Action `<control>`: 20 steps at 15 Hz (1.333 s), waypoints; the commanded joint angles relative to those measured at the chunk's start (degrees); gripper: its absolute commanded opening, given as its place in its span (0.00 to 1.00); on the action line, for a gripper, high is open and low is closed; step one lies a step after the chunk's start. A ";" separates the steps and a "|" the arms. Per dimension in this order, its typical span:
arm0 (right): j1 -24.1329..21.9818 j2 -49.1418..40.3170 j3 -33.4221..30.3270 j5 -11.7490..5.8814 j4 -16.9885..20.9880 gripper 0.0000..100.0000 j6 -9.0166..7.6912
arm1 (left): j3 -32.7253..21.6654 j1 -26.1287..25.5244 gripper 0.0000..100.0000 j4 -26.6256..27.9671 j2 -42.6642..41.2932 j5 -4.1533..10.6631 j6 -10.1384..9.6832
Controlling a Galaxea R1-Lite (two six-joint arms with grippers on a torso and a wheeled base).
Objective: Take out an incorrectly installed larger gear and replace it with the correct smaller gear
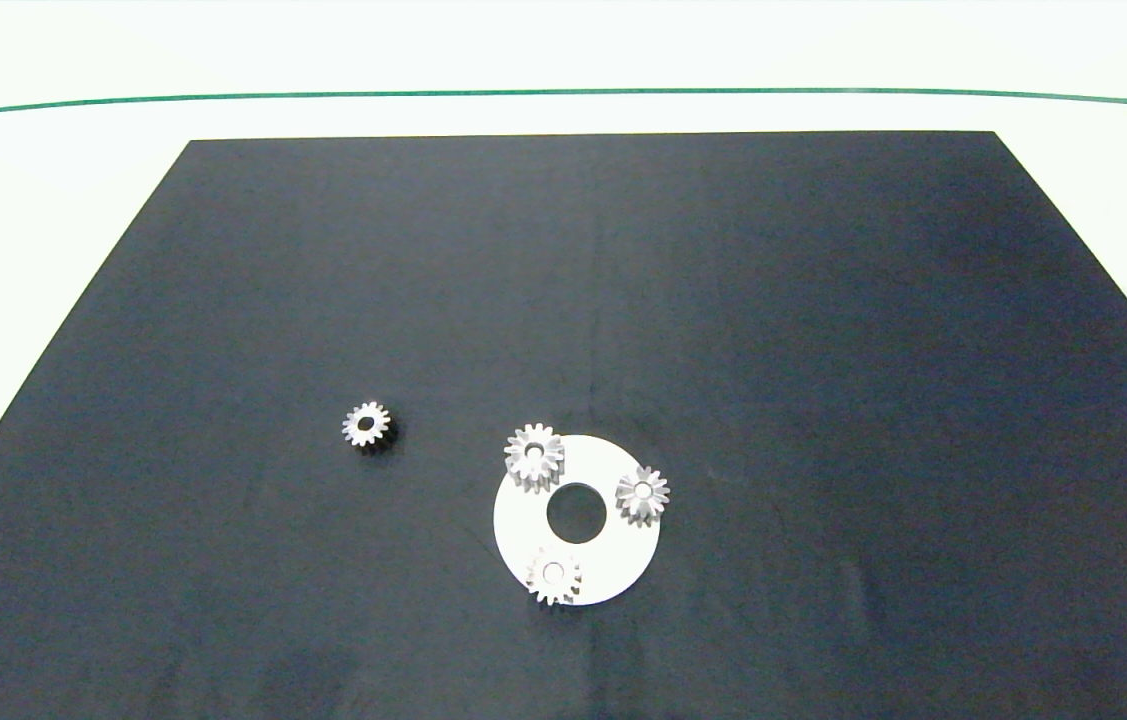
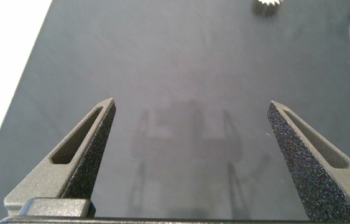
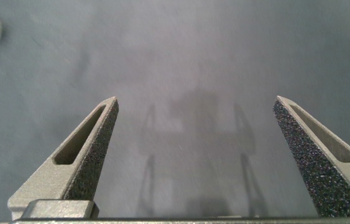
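Clearly the larger silver metal toothed gear (image 1: 534, 456) sits on the white round plate (image 1: 613, 560) at its far-left edge, and the smaller silver metal gear (image 1: 367, 425) lies loose on the dark surface (image 1: 823, 350) well to its left. Both look rigid, heavy for their size and slick, so I'd pinch across the teeth. My left gripper (image 2: 190, 112) and right gripper (image 3: 194, 109) hang spread wide over bare mat, holding nothing.

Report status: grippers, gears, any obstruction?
Left gripper and right gripper open, hovering over bare mat, empty. Larger gear on white disc; smaller gear loose on mat. Nothing in the way.
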 commanded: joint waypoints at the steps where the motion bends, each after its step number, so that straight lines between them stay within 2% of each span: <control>1: 0.53 3.47 -7.49 -0.64 4.84 1.00 0.02 | -11.87 0.52 1.00 6.60 6.50 0.85 1.72; 2: 0.62 6.81 -11.27 -0.56 5.54 1.00 -0.15 | -18.63 0.25 1.00 12.05 10.37 0.85 1.72; 3: 0.62 10.94 -15.31 -0.29 5.90 1.00 -1.21 | -24.52 -0.01 1.00 16.97 15.12 0.76 1.81; 4: 0.71 16.13 -19.36 -0.12 5.90 1.00 -2.61 | -30.06 -0.01 1.00 19.69 20.65 0.67 1.72; 6: 0.71 25.18 -26.39 0.50 5.90 1.00 -5.87 | -37.53 -0.10 1.00 20.31 31.03 0.67 1.63; 8: 0.97 32.83 -31.84 0.59 5.98 1.00 -8.50 | -45.18 -2.29 1.00 20.40 41.13 0.67 1.63; 9: 0.97 36.96 -35.53 0.59 6.07 1.00 -9.12 | -50.01 -5.55 1.00 21.72 46.76 0.67 1.63; 10: 0.97 40.39 -39.22 0.59 6.78 1.00 -9.38 | -55.28 -9.06 1.00 25.49 51.24 0.76 1.63; 11: 0.97 43.90 -43.70 0.59 9.06 1.00 -10.17 | -61.00 -11.44 1.00 30.59 55.90 0.76 1.54; 12: 1.06 46.54 -48.10 0.67 12.40 1.00 -10.61 | -65.04 -13.37 1.00 33.49 59.85 0.76 1.54; 14: 2.73 49.79 -54.07 0.76 17.41 1.00 -10.70 | -68.73 -17.32 1.00 33.76 65.65 0.94 1.45; 15: 5.37 51.37 -57.15 0.76 19.87 1.00 -10.70 | -70.75 -21.02 1.00 33.67 69.96 1.11 1.45; 16: 6.60 52.16 -58.20 0.85 20.66 1.00 -10.70 | -71.90 -24.71 1.00 33.14 73.56 2.52 1.63; 18: 7.57 53.83 -59.08 0.94 20.31 1.00 -10.52 | -71.81 -31.91 1.00 27.60 79.89 6.56 1.81; 20: 7.57 54.18 -59.87 1.11 20.13 1.00 -10.35 | -72.60 -38.24 1.00 24.62 84.81 8.05 1.98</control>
